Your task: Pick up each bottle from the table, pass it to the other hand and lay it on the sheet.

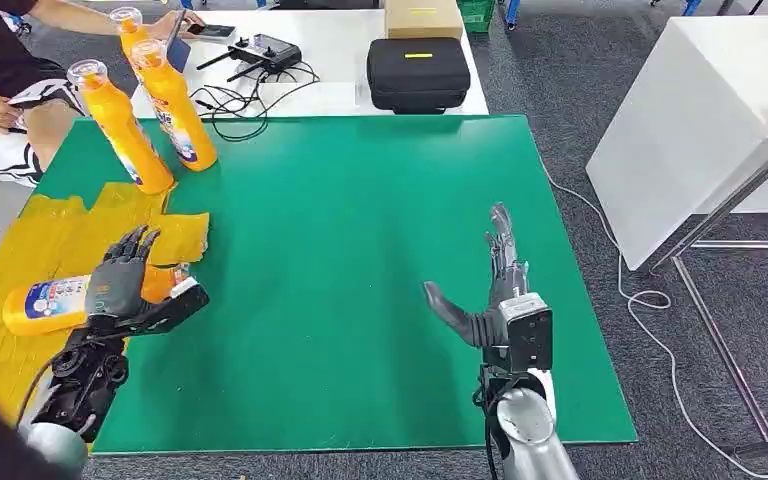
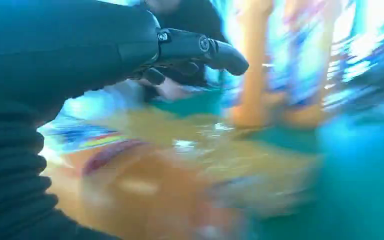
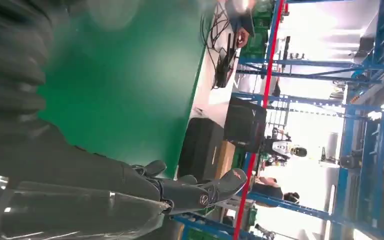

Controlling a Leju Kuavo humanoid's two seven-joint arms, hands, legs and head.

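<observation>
An orange bottle (image 1: 45,303) with a blue and white label lies on its side on the yellow sheet (image 1: 50,230) at the table's left. My left hand (image 1: 120,285) lies over its neck end, fingers stretched out and thumb spread wide, not wrapped around it. The blurred left wrist view has that hand (image 2: 80,45) above the orange bottle (image 2: 145,185). Two more orange bottles (image 1: 120,125) (image 1: 175,105) stand upright at the sheet's far edge, with a third (image 1: 130,30) behind them. My right hand (image 1: 495,290) hovers open over the green table (image 1: 360,220), holding nothing.
A person (image 1: 0,70) sits at the far left corner, one hand near the rear bottle. On the white table behind are a black case (image 1: 418,72), a cardboard box (image 1: 423,17) and a controller with cables (image 1: 260,50). Another white table (image 1: 700,110) stands to the right.
</observation>
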